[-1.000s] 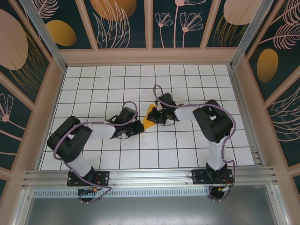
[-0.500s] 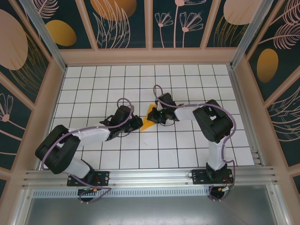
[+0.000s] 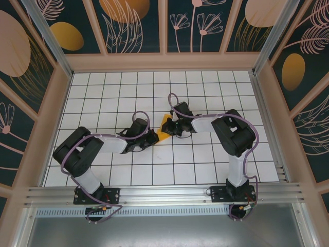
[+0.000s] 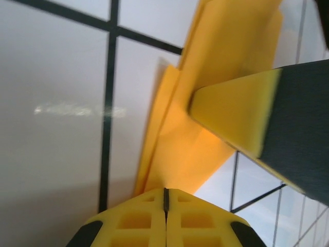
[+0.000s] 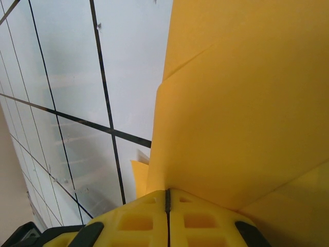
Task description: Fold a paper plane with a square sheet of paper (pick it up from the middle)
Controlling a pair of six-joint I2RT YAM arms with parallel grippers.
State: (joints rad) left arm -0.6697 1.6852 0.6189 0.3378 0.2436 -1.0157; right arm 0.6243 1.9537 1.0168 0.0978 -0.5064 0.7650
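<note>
White gridded surface lies under the paper plane, pinched in the closed right tool; the left tool, just beside that, grips it too. Opposed pulling could tear its creases.

Worktop: white, ruled by black lines into square tiles, lying ahead of me and to both my sides.
Frame: pale beige beams along the worktop's far edge and its sides.
Wall panels: dark teal, with pale line-drawn flowers and leaves.
Orange ovals: one on my left, one on my right.
Aluminium rail: along my near edge.
</note>
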